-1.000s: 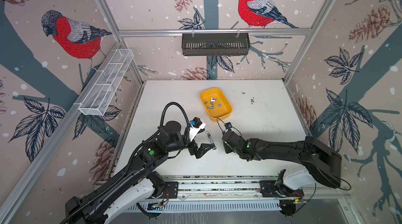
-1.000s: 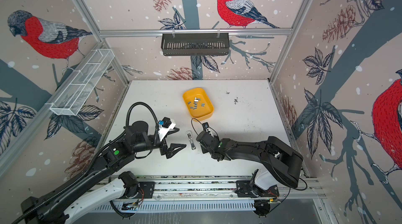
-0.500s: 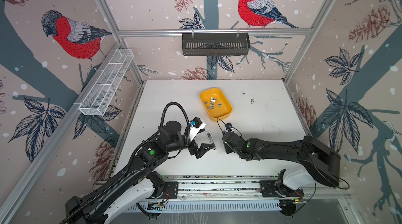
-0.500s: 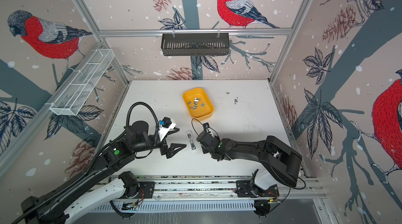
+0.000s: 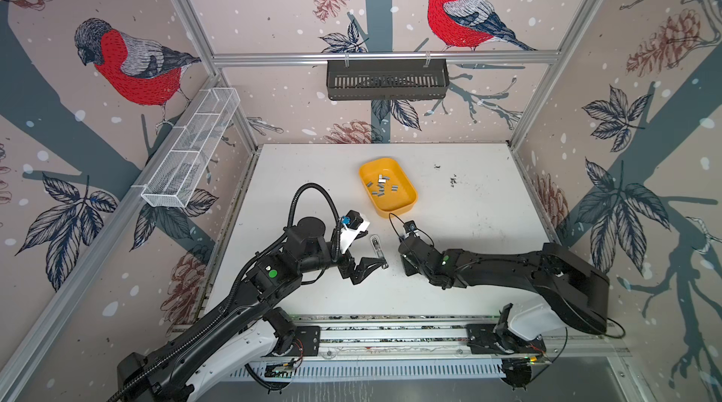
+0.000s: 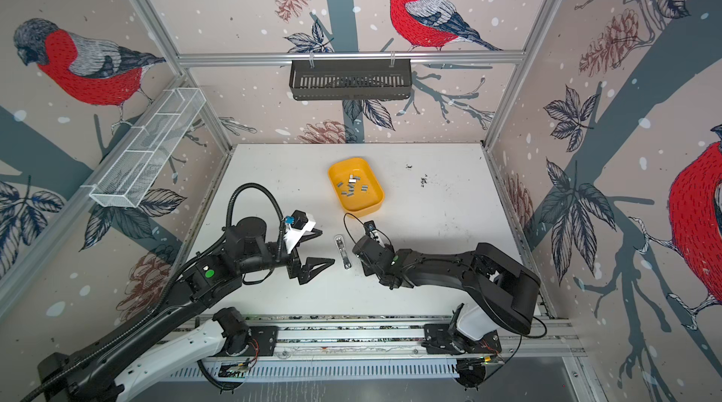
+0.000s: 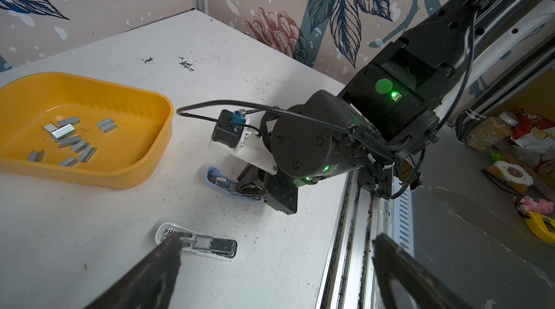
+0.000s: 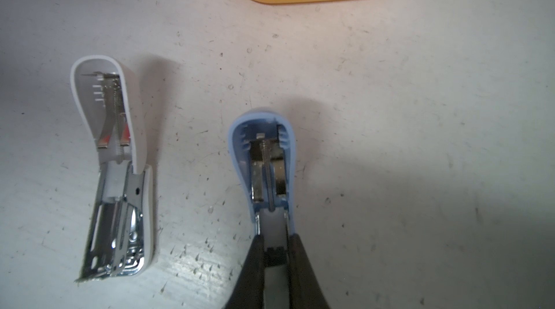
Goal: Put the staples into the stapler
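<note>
In both top views a scuffed white table (image 5: 476, 216) fills an aluminium-framed cell papered with bullfinches and pine cones. A black slotted basket (image 5: 386, 79) hangs on the back rail and a white wire basket (image 5: 191, 150) on the left wall. The staples (image 5: 381, 186) lie loose in a yellow tray (image 5: 396, 210) at mid-table. Nearer the front, the left gripper (image 5: 371, 272) stands spread wide and empty at the end of a white stapler (image 5: 378, 251) lying open; the fingers are well above it, not touching. In the left wrist view the right gripper (image 7: 255, 187) is clenched on a blue stapler (image 7: 220, 183), also open, resting on the table near the tray. Bags and a jar (image 7: 510, 136) clutter the floor beyond the table's edge. In the right wrist view the two staplers lie side by side, apart, with dark specks scattered on the surface around them.
</note>
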{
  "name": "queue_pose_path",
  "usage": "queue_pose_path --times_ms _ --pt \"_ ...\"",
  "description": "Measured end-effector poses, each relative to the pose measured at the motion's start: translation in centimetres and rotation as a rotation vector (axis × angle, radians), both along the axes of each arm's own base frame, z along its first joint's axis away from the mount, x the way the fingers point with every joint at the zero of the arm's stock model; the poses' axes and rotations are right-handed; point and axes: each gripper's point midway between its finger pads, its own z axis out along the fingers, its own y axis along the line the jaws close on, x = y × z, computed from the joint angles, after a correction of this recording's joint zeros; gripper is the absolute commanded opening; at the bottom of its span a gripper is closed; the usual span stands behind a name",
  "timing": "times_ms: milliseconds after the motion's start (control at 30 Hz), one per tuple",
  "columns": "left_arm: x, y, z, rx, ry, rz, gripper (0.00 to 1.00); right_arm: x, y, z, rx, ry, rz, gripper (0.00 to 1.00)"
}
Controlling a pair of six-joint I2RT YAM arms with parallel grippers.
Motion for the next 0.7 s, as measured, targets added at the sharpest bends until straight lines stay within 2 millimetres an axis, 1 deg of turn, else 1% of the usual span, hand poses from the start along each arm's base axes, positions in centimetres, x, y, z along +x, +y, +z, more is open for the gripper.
queue_pose_path --times_ms 333,567,700 --pt "0.0 0.0 -0.03 0.001 0.001 0.0 0.99 -0.55 -0.5 -0.07 -0.007 0.005 0.003 0.18" --pt "0.0 0.0 -0.03 0.001 0.001 0.0 0.99 -0.83 -0.6 -0.06 -0.006 0.007 -0.003 0.28" --pt "0.0 0.0 -0.03 0.001 0.001 0.0 0.99 -0.97 -0.83 0.26 -0.001 0.008 -0.006 0.31"
